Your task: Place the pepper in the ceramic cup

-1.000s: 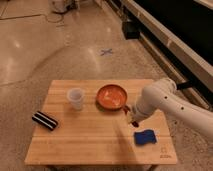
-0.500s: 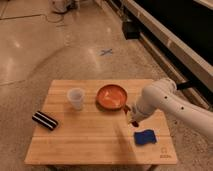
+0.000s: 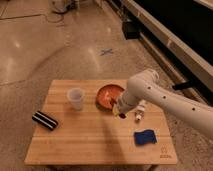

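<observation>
Gripper (image 3: 119, 111) hangs just right of frame centre, at the lower right rim of the orange bowl (image 3: 106, 95), fingers closed on the dark red pepper (image 3: 120, 115). The ceramic cup (image 3: 76, 98) stands upright left of the bowl on the wooden table (image 3: 75, 145).

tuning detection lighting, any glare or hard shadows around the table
Camera view: glare patches on the polished floor at left; the table evenly lit, no hard shadows; upper right of the scene dark; the gripper, shut on the pepper, hangs beside the orange bowl.
</observation>
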Robot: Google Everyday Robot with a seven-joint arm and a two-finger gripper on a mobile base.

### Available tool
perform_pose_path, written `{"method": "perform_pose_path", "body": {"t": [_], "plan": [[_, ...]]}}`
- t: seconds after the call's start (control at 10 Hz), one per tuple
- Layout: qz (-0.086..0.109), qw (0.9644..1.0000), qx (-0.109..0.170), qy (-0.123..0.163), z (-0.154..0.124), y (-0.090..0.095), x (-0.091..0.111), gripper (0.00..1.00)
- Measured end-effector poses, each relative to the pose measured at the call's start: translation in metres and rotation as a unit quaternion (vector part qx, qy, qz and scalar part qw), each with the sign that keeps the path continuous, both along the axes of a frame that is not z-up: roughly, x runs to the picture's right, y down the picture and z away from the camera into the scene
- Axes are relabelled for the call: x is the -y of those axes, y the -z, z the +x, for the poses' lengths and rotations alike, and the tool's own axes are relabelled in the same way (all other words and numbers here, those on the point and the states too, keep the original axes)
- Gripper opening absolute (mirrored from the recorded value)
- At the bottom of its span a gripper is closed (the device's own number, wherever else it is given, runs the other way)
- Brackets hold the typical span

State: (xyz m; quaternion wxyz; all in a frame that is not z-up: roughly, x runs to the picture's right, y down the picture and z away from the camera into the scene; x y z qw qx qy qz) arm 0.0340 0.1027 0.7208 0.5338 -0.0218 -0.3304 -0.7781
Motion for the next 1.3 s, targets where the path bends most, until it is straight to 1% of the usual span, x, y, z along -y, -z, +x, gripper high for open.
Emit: {"method": "perform_pose_path", "body": {"t": [0.2, 0.3, 0.5, 0.7, 1.0, 1.1, 1.2, 1.3], "plan": [[0.009, 0.9994, 0.024, 0.025, -0.032, -0.002, 0.013, 0.00], [0.015, 0.9981, 0.041, 0.043, -0.055, -0.004, 0.022, 0.00], [0.021, 0.9949, 0.070, 0.070, -0.095, -0.013, 0.035, 0.00], [0.018, 0.9929, 0.081, 0.086, -0.120, -0.032, 0.047, 0.00], [0.015, 0.9902, 0.090, 0.106, -0.153, -0.059, 0.063, 0.00], [0.014, 0.9895, 0.092, 0.111, -0.161, -0.066, 0.067, 0.02], [0.014, 0.9889, 0.093, 0.115, -0.167, -0.070, 0.070, 0.08], [0.013, 0.9879, 0.096, 0.121, -0.175, -0.073, 0.072, 0.18]]}}
